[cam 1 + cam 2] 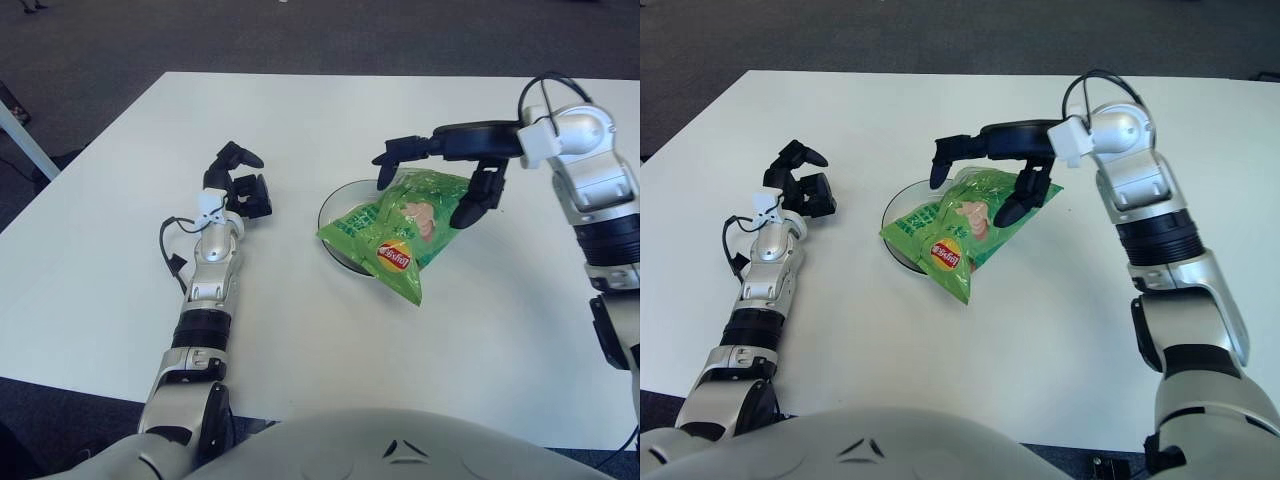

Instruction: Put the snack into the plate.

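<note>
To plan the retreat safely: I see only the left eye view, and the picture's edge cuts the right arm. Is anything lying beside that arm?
Observer: Nothing I can see. In the right eye view the right forearm shows whole, with only bare table between it and the snack bag.
Operator: And on the arm's outer side?
Observer: Bare table there too, out to the picture's edge. The right hand hangs open over the bag; the left hand shows left of the plate.
</note>
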Tool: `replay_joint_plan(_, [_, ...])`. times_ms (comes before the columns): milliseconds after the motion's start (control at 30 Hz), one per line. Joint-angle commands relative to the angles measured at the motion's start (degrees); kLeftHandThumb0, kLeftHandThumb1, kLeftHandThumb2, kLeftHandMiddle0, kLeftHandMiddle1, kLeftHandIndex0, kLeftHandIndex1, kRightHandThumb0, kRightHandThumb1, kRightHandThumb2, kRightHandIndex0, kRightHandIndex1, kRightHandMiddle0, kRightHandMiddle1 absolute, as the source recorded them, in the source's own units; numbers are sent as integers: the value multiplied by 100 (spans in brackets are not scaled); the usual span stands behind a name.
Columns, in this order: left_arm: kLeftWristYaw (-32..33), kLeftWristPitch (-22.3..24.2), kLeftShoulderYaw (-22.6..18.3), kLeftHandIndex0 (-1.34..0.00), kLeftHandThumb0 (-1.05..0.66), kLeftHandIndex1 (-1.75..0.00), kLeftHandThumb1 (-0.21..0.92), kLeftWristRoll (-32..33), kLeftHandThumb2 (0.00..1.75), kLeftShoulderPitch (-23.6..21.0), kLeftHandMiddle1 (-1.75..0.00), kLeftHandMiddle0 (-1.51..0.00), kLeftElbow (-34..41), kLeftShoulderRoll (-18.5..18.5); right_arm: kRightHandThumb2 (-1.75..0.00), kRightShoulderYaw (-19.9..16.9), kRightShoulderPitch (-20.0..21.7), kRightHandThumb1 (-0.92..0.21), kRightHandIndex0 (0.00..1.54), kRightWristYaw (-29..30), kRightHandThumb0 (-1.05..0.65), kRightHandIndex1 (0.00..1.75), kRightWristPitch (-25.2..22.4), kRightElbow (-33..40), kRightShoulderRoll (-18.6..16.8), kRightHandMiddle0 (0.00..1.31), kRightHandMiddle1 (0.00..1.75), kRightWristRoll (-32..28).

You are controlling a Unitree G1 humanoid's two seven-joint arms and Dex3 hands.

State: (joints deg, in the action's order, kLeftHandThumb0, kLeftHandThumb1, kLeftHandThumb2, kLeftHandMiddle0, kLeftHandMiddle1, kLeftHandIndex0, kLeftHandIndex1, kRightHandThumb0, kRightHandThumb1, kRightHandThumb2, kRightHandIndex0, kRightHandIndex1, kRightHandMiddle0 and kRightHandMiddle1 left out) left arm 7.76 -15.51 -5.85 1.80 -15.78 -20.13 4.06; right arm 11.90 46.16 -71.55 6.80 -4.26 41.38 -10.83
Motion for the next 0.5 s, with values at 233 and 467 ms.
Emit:
replay_joint_plan(233, [-76,-94,92,-69,-52,-175,23,77,143,761,-175,-140,-604,-435,-80,-33,863,-46,0,-65,-84,36,-242,-998,36,0,94,462])
replay_joint_plan(467, [-129,-91,182,-70,-53,-175,21,58,145,752,-175,-141,-497,-489,-74,-219,1232,-54,0,-574,-87,33,-798,-1733,-134,0,91,-47])
